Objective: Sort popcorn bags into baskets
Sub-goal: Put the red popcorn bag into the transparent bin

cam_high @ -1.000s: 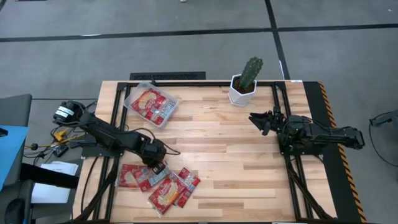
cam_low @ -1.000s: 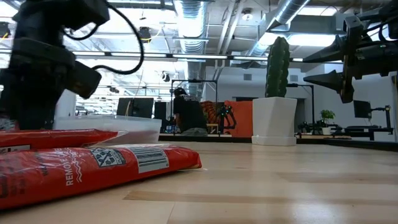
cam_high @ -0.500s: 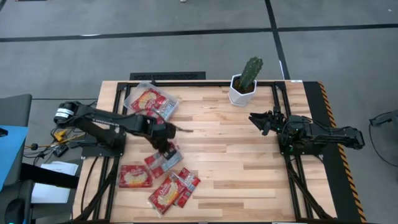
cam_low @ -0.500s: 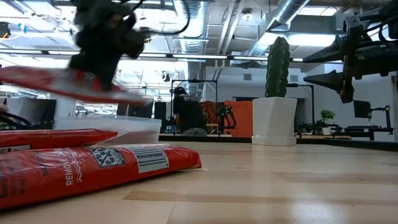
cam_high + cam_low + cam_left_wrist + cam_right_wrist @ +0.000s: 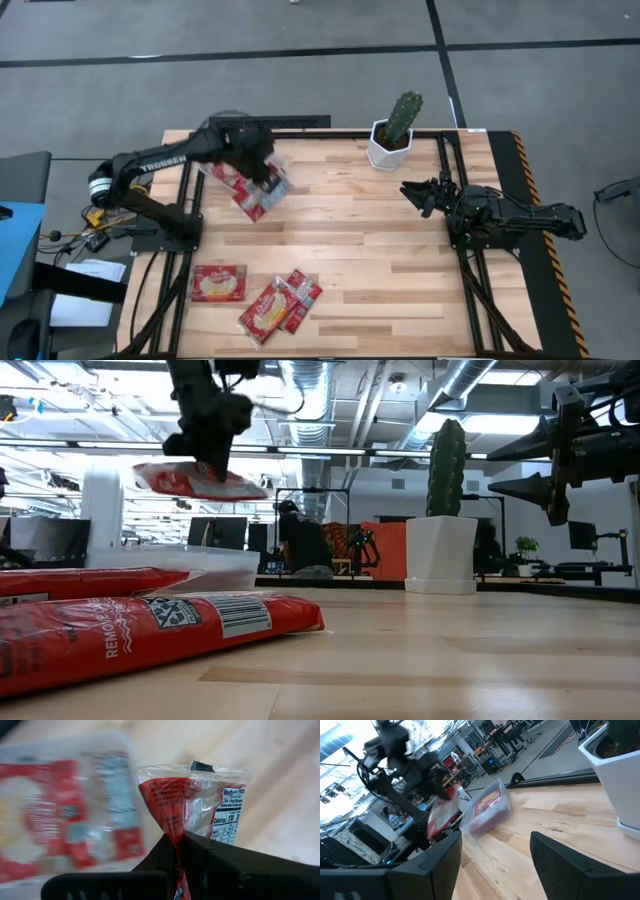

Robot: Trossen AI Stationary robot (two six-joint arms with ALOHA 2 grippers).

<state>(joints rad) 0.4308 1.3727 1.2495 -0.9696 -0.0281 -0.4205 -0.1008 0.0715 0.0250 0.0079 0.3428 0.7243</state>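
My left gripper (image 5: 263,176) hangs above the table's far left, shut on a red popcorn bag (image 5: 262,192), over the near right edge of the clear tray (image 5: 214,160). In the low view the bag (image 5: 196,480) floats high above the tray (image 5: 200,565). The tray holds another bag (image 5: 60,810). Three more bags lie flat near the table's near left edge (image 5: 219,283), (image 5: 264,311), (image 5: 302,291). My right gripper (image 5: 420,193) waits open at the table's right, holding nothing. My left gripper (image 5: 177,840) pinches the bag between its two fingers at a gathered, creased part of the red wrapper (image 5: 171,822). The fingers (image 5: 212,445) come from above, pointing down. The bag is lifted clear and lies nearly level under them, slightly tilted.
A white faceted pot with a cactus (image 5: 393,140) stands at the far edge, right of the middle. Black frame rails (image 5: 450,150) run along the table's sides. Bare wood lies between the two arms. Two bags (image 5: 150,625) fill the low view's foreground.
My left gripper, shut on one bag from the heap at the near left, has risen and swung toward the far edge, ending over the tray. The bag went from lying among the others to hanging clear in the air. The other bags stayed in place.
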